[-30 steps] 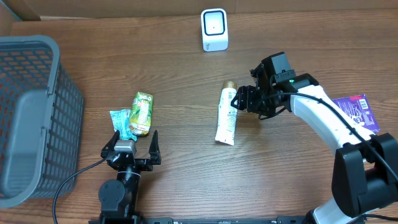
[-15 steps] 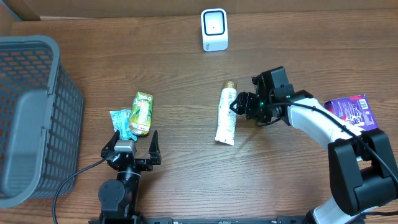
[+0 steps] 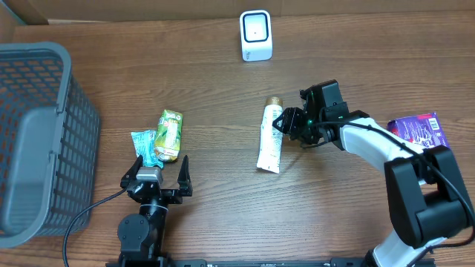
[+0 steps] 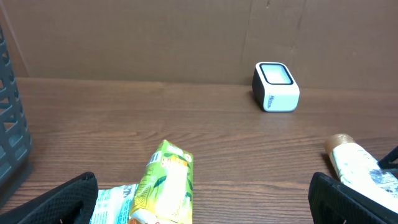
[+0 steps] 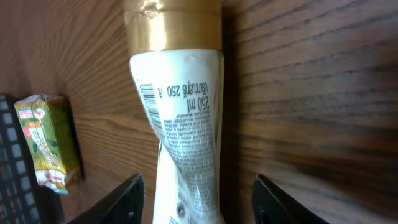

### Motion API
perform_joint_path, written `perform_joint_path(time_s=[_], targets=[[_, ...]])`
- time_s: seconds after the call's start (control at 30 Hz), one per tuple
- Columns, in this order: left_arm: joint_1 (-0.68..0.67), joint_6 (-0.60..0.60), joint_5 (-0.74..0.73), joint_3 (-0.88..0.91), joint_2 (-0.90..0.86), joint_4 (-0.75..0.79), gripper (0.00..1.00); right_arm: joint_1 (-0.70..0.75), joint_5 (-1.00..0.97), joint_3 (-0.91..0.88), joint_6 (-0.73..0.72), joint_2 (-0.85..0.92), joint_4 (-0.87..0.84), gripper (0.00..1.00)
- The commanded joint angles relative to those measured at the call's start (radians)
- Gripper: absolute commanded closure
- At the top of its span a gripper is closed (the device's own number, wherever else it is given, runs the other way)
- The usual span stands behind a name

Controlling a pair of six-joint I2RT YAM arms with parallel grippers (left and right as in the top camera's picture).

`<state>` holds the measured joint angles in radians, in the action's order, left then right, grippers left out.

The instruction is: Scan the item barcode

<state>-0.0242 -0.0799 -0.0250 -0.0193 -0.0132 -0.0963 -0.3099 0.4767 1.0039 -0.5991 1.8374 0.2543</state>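
Overhead, the wooden table (image 3: 223, 74) looks as it did a second ago. The grey basket (image 3: 82, 126) at its left edge, the white scanner (image 3: 256, 35) at the far side and the small goods between them have not shifted. Only the right arm (image 3: 378, 148) has moved, folding lower and reaching further toward the middle. That has brought the right gripper (image 3: 280, 121) from beside the cream tube (image 3: 269, 144) right up to its upper half, just below the gold cap (image 5: 173, 25). The tube lies flat near the table's centre, cap pointing toward the scanner and well apart from it. In the right wrist view the two black fingers (image 5: 127, 199) stand on either side of the tube, closer together than before. A sliver of wood shows at each side, so the jaws are partly open and hold nothing yet. I take this as the closing stage of the pick, with the scan itself not begun. The tube's barcode (image 5: 149, 99) runs along one edge of the upturned face, so once lifted it will probably need turning toward the scanner window. The left gripper (image 3: 158, 172) has stayed spread wide and empty at the near edge, just beside the green juice carton (image 3: 169, 135) and the teal packet (image 3: 143, 146). A purple packet (image 3: 419, 132) lies unchanged at the far right.
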Motion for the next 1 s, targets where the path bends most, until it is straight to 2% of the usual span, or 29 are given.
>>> perform_joint_path(time_s=[0.0,0.27,0.37,0.47,0.57,0.67,0.77,0.9,0.97], targets=[[0.007,-0.018,0.007,0.006,0.009,0.003,0.00,-0.003,0.042,-0.010,-0.061,0.028,-0.022,0.45],[0.007,-0.018,0.007,0.006,0.009,0.003,0.00,-0.005,0.042,-0.010,-0.123,0.063,-0.039,0.58],[0.007,-0.018,0.007,0.006,0.009,0.003,0.00,-0.005,0.054,-0.010,-0.196,0.103,-0.084,0.68],[0.007,-0.018,0.007,0.006,0.009,0.003,0.01,-0.005,0.065,-0.010,-0.201,0.111,-0.096,0.80],[0.007,-0.018,0.007,0.006,0.009,0.003,0.00,-0.005,0.080,-0.010,-0.201,0.111,-0.093,0.96],[0.007,-0.018,0.007,0.006,0.009,0.003,0.01,0.000,0.124,-0.007,-0.183,0.100,-0.097,0.96],[0.007,-0.018,0.007,0.006,0.009,0.003,0.01,0.014,0.190,-0.001,-0.084,0.050,-0.095,0.96],[0.007,-0.018,0.007,0.006,0.009,0.003,0.01,0.031,0.289,0.015,0.046,-0.076,-0.068,0.96],[0.007,-0.018,0.007,0.006,0.009,0.003,0.00,0.040,0.332,0.031,0.059,-0.158,-0.047,0.96]])
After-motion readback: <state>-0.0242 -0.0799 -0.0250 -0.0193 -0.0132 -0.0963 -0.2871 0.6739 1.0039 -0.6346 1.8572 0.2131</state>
